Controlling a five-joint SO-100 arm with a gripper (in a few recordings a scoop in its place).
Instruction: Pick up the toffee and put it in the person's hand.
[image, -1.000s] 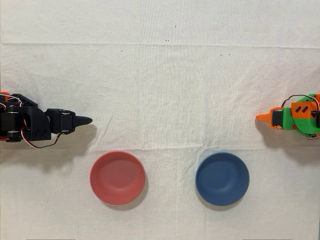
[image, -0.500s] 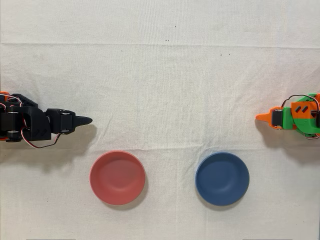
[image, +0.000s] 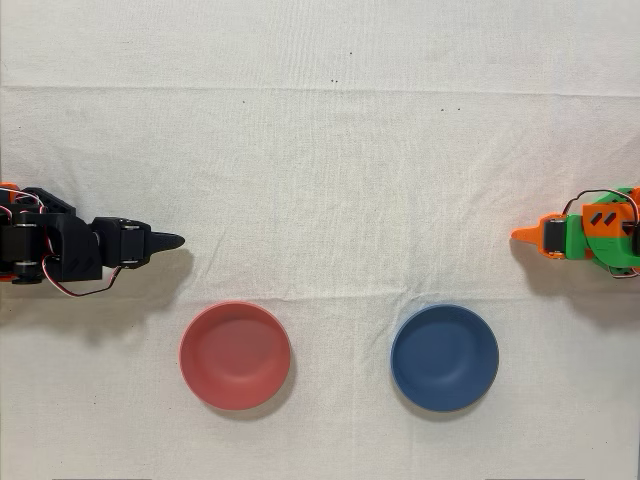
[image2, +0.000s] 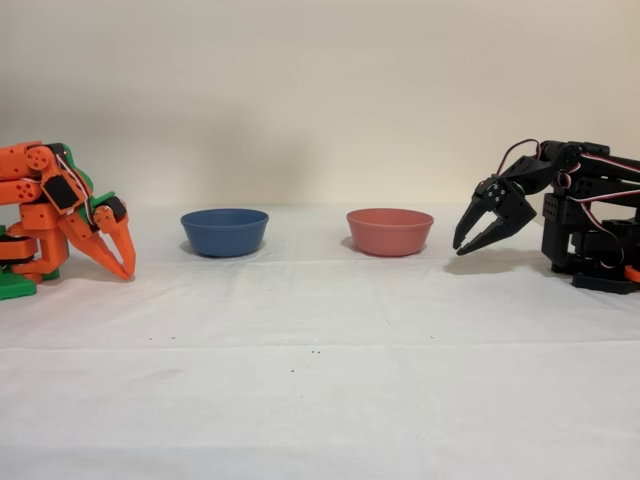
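Pincer (image2: 460, 249) (black) near red bowl (image2: 389, 231)

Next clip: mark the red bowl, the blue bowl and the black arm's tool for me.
red bowl (image: 235, 355): overhead view, centre of the inner floor.
blue bowl (image: 444, 357): overhead view, centre of the inner floor.
black arm's tool (image2: 468, 244): fixed view, between the two fingertips, which stand slightly apart.
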